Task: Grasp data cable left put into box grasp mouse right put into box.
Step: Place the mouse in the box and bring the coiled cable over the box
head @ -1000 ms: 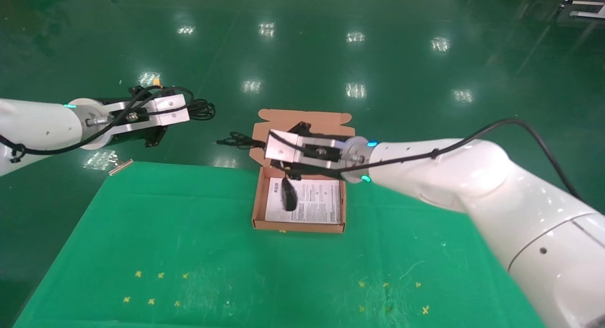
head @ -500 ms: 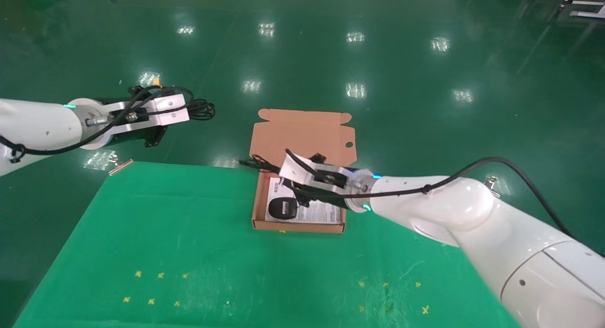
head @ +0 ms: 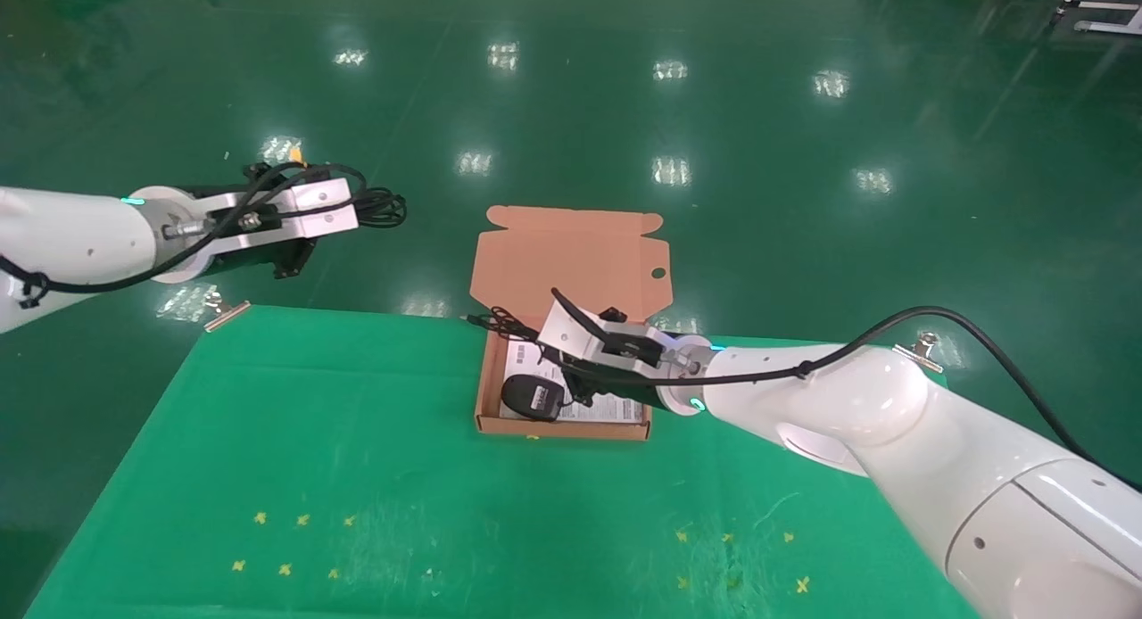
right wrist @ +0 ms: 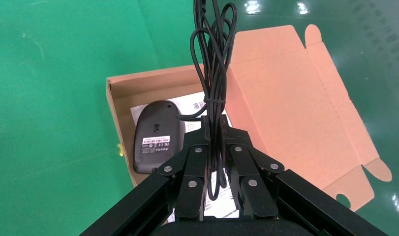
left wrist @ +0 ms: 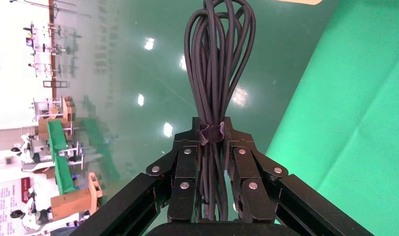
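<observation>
Glossy green floor spreading behind a green cloth-covered surface (head: pixel 357 476), with the box (head: pixel 486 396) lying open at about 12 o'clock from centre, lid folded back away from the robot. Reaching in from 3 o'clock, the right tool (head: pixel 571 383) hovering low over the box, clenched on the mouse's bundled cord (right wrist: pixel 214 93), which is running up between its fingers (right wrist: pixel 192 167) in the right wrist view. Lying upside down inside the box, label up, on a printed sheet (head: pixel 616 409): the mouse (head: pixel 531 396), at the box's 9 o'clock side, just beside the tool, its long axis running roughly along the box's length. Judging from this: mouse body already down, cord not yet released, and the bundle needing to drop inside the walls rather than across the rim. Waiting off the surface at 10 o'clock, well apart from the box, the left tool (left wrist: pixel 212 147) gripping the data cable (left wrist: pixel 217 59) at its tied waist, loops pointing away from the wrist.
</observation>
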Tool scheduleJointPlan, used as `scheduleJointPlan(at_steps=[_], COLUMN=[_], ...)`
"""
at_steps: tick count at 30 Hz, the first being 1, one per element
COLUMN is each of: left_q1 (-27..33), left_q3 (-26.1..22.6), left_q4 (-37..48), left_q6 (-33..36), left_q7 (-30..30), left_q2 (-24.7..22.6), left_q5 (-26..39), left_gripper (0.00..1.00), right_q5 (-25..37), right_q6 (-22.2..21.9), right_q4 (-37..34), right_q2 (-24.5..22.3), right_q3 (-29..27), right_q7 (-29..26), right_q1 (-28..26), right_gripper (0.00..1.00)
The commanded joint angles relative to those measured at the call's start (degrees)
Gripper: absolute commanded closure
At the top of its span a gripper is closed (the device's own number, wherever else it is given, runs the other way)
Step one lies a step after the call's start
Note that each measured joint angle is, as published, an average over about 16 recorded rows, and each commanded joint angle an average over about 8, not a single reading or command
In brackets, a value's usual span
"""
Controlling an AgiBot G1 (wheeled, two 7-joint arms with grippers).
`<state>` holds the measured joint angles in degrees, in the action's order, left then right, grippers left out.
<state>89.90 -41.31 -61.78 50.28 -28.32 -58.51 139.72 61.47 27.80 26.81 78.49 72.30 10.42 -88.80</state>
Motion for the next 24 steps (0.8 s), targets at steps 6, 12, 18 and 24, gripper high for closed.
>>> scheduleJointPlan(at_steps=[6,12,18,24], left_q1=[0.0,-0.58,-2.91,-5.8], left_q3=[0.0,-0.21,-1.39,-4.14], left_q4=[-0.01,0.03,0.56,4.92], left_q6=[0.01,-0.29,-2.49,-8.65], left_q7=[0.0,0.18,2.07,7.42], left_q2=[0.0,-0.49,-3.05,-9.15], left_q5=[0.0,-0.34,-1.78,-2.84], left_gripper=[1.0,1.0,1.0,1.0], right_q5=[-0.22,-0.18,-0.11,1.14], right_q6=[-0.06,-0.03,-0.45,-1.65], right_q4=[-0.07,1.89,5.82,12.0], right_q2=[-0.08,-1.57,-5.95,-14.16], right_q3=[0.15,-0.01,-0.04,0.5], right_q7=[-0.14,0.01,0.01,-2.1], right_q1=[-0.01,0.13,-0.21,-1.27], right_gripper=[0.0,0.0,0.0,0.0])
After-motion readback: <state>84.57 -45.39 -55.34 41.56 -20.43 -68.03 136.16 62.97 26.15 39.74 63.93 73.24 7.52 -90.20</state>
